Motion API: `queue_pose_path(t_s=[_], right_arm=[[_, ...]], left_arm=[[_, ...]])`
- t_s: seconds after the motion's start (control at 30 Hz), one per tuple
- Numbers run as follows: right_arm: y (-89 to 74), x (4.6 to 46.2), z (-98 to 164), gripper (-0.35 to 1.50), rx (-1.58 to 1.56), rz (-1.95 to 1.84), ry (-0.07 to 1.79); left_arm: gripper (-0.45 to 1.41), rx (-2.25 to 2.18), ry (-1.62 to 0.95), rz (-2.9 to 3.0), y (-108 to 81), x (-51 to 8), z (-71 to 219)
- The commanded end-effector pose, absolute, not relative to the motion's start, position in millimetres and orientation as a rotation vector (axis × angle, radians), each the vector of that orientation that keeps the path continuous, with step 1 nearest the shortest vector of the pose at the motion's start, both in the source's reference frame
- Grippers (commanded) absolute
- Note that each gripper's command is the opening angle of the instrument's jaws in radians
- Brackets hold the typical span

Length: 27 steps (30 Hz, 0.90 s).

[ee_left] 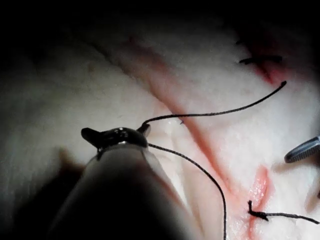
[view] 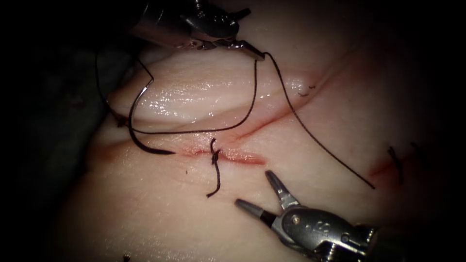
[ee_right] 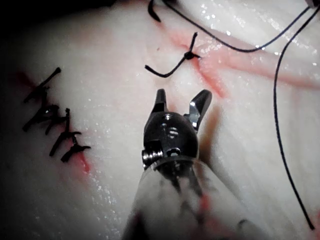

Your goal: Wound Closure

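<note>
Pale tissue (view: 301, 145) spans the endoscope frame, its reddened cut (view: 228, 155) running across the centre with a tied knot (view: 214, 155) on it. At the upper centre, the left hand (view: 252, 52) is open, with one jaw's tip against the thread (view: 310, 136), which drops from there in two strands: one loops down and left toward the needle, the other trails to a free end at the right. The needle (view: 138, 121) lies free at the left of the frame, held by neither hand, its point resting at the left end of the cut; whether it enters the tissue cannot be told. At the lower centre, the right hand (view: 257, 191) hangs below the cut, jaws spread wide and holding nothing. Older stitches (ee_right: 55, 122) mark the tissue nearby.
</note>
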State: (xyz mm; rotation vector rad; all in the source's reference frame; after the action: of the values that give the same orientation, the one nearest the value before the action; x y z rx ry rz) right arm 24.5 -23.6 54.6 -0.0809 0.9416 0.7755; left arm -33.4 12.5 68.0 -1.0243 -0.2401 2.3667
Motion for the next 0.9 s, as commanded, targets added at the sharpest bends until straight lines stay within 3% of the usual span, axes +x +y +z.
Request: queue_pose_path(t_s=[0.03, 0.23, 0.27, 0.33, 0.5, 0.57, 0.6, 0.7, 0.73, 0.8, 0.9], right_arm=[[-24.1, 25.2, 55.0, 0.66, -0.075, 0.773, 0.940], [-24.2, 25.2, 54.6, 0.53, -0.060, 0.766, 0.940], [-24.2, 25.1, 54.5, 0.44, -0.058, 0.767, 0.940], [-23.6, 24.4, 53.6, -0.03, -0.053, 0.772, 0.951], [-23.1, 23.5, 52.6, -0.06, -0.055, 0.781, 0.974], [-22.8, 23.1, 52.0, 0.09, -0.044, 0.780, 0.976], [-22.8, 23.0, 51.8, -0.01, -0.043, 0.781, 0.974], [-22.8, 22.9, 51.3, 0.09, -0.058, 0.751, 0.971], [-22.9, 22.9, 51.0, 0.01, -0.086, 0.677, 0.956], [-23.1, 23.0, 50.8, -0.35, -0.108, 0.592, 0.928], [-23.1, 22.9, 50.9, -0.35, -0.138, 0.517, 0.917]], left_arm=[[0.89, -1.034, -0.283, 2.325, 12.7, -34.0, 68.3], [0.96, -1.063, -0.378, 2.257, 13.4, -34.1, 67.6], [0.96, -1.058, -0.386, 2.263, 13.5, -34.1, 67.6], [0.96, -1.009, -0.366, 2.275, 13.8, -34.1, 67.6], [0.96, -1.040, -0.353, 2.291, 13.9, -33.8, 67.3], [0.93, -1.119, -0.324, 2.299, 13.1, -33.4, 66.7], [0.91, -1.144, -0.313, 2.307, 12.6, -33.2, 66.3], [0.91, -1.198, -0.307, 2.325, 10.8, -32.8, 65.0], [0.91, -1.226, -0.315, 2.324, 9.2, -32.5, 64.0], [0.91, -1.264, -0.317, 2.325, 7.2, -32.2, 62.7], [0.77, -1.326, -0.281, 2.369, 4.3, -31.7, 60.8]])
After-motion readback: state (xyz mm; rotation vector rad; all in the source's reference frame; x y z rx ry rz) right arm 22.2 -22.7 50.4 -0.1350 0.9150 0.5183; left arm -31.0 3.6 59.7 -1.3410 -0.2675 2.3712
